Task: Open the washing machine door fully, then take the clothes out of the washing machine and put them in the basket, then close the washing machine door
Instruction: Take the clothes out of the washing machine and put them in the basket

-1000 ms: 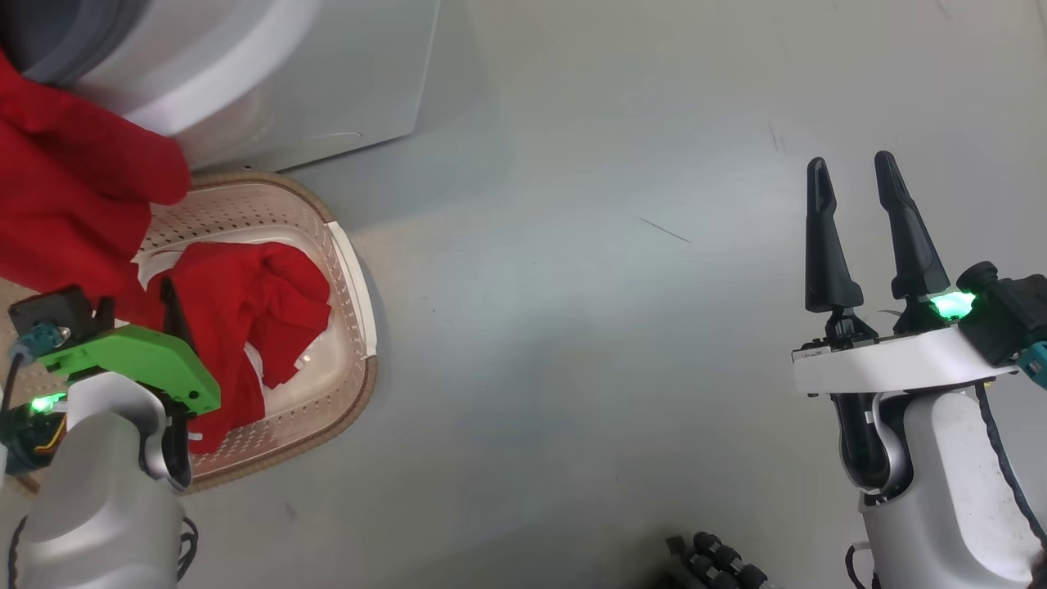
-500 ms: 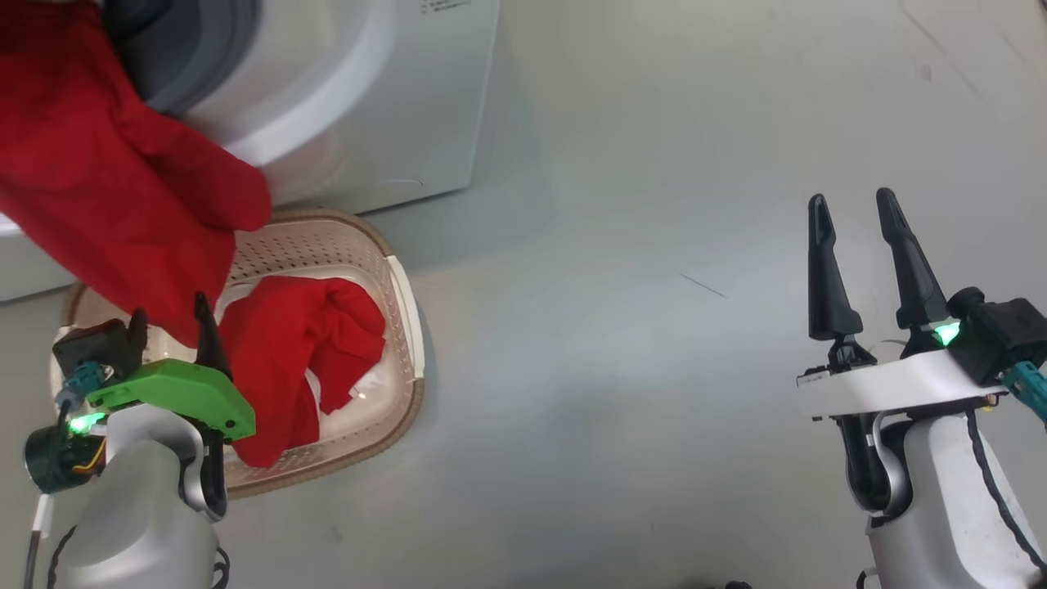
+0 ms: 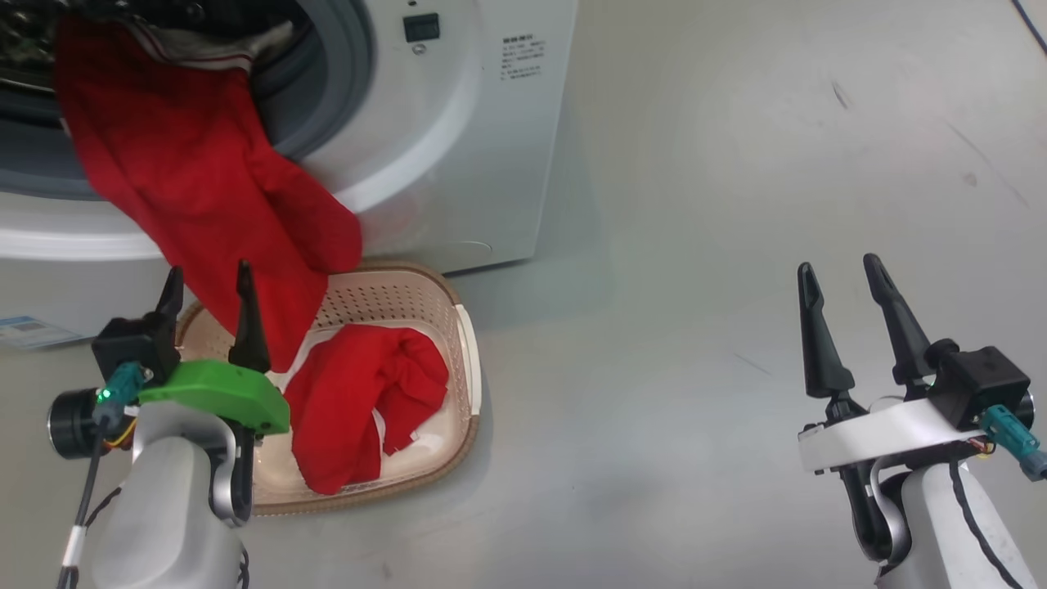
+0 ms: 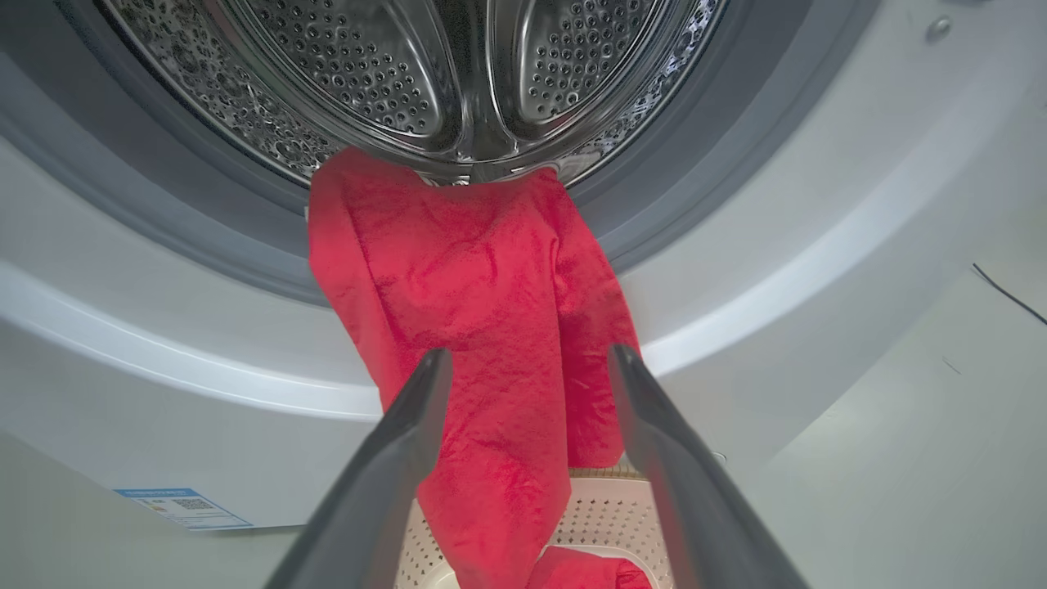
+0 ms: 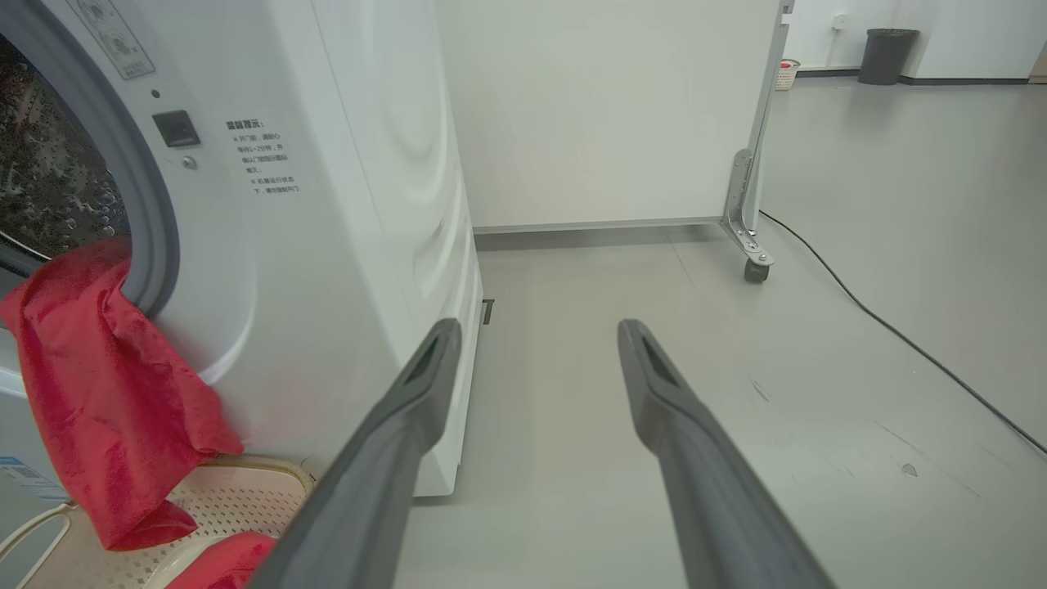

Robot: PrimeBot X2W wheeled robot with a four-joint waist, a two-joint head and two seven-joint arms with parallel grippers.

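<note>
**Clothes.** The clothes (image 3: 204, 180) lie in two red lots. One long piece hangs out of the drum mouth (image 4: 458, 90), over the grey gasket and down the white front. Its lower end reaches inside the basket rim. White striped cloth shows at its top, at the drum's edge. The second piece (image 3: 360, 409) lies bundled in the basket with a little white cloth beneath it.

**Basket.** The basket (image 3: 470, 384) stands on the floor against the foot of the washing machine (image 3: 458, 123), below the drum mouth.

**Machine.** The steel drum behind the hanging piece is in plain sight. A small blue label (image 3: 29, 331) sits low on the left of the front. Printed text (image 3: 522, 57) and a small dark latch (image 3: 421, 27) sit right of the mouth.

**Left gripper.** The left gripper (image 3: 208, 272) is at the near left edge of the basket, fingers spread wide and pointing at the machine. In the left wrist view the hanging piece shows between the fingers (image 4: 409, 425); contact with the cloth cannot be confirmed, and nothing is pinched.

**Right gripper.** The right gripper (image 3: 838, 266) is well off to the right over bare grey floor (image 3: 695, 204), fingers spread, holding nothing.

**Surroundings.** Beyond the machine's right side stand a white panel (image 5: 613, 106) on a caster (image 5: 757, 270), a dark cable (image 5: 900, 343) along the floor and a dark bin (image 5: 887, 56) far off.
</note>
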